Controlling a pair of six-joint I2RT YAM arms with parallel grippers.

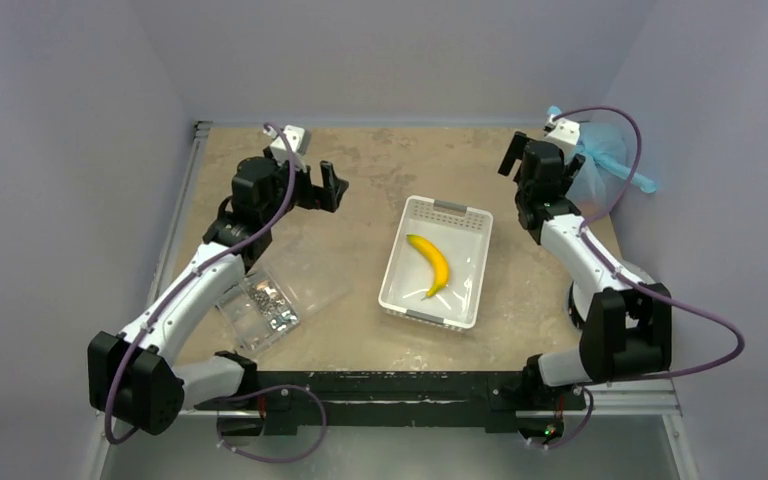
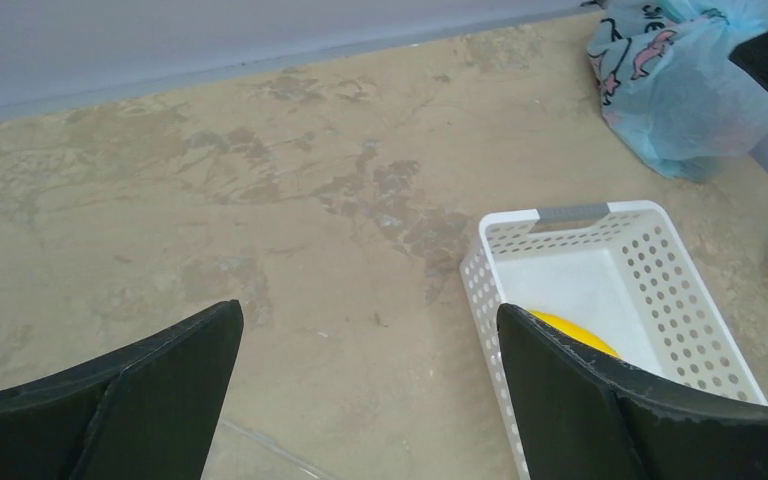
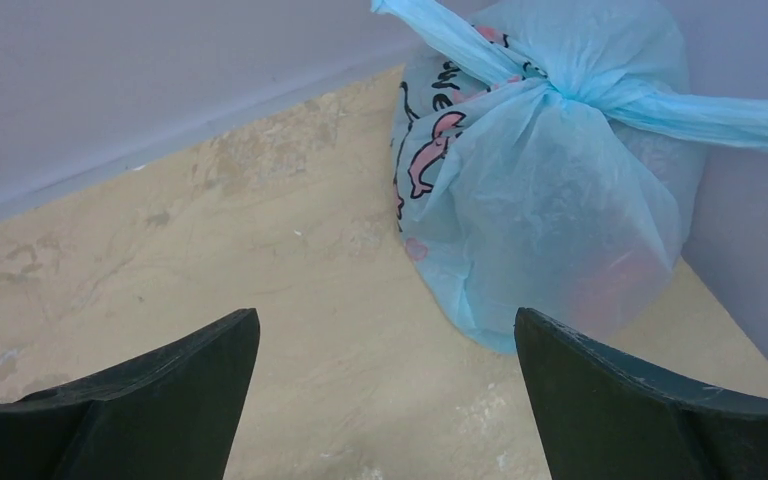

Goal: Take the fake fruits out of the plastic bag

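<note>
Top view: the beige, stained worktop (image 1: 380, 160) carries a white perforated basket (image 1: 397, 262) near centre, with a yellow banana (image 1: 430, 262) lying in it. A clear packet of metal bits (image 1: 265, 305) lies flat at near left, beside the left arm. The light-blue plastic bag (image 1: 605, 160) sits tied in the far right corner, against the side wall. The left claw (image 1: 322, 185) hangs over the far left of the worktop, pointing toward the back wall, well apart from the bag. The right claw (image 1: 538, 160) is just beside the bag, on its left. Left wrist view: the left claw (image 2: 368, 320) has its jaws spread wide, nothing between them but bare worktop. The basket (image 2: 570, 213) is ahead to the right, a slice of banana (image 2: 570, 330) showing behind the right finger, and the plastic bag (image 2: 685, 90) is in the far corner beyond. Right wrist view: the right claw (image 3: 385, 320) is wide open and empty, not touching the bag. The plastic bag (image 3: 550, 200) stands close ahead and to the right, handles knotted on top, with a pink and dark print on its side. The fake fruits (image 3: 625, 275) are inside, seen only as a reddish blur through the film low down; which fruit it is cannot be told.
</note>
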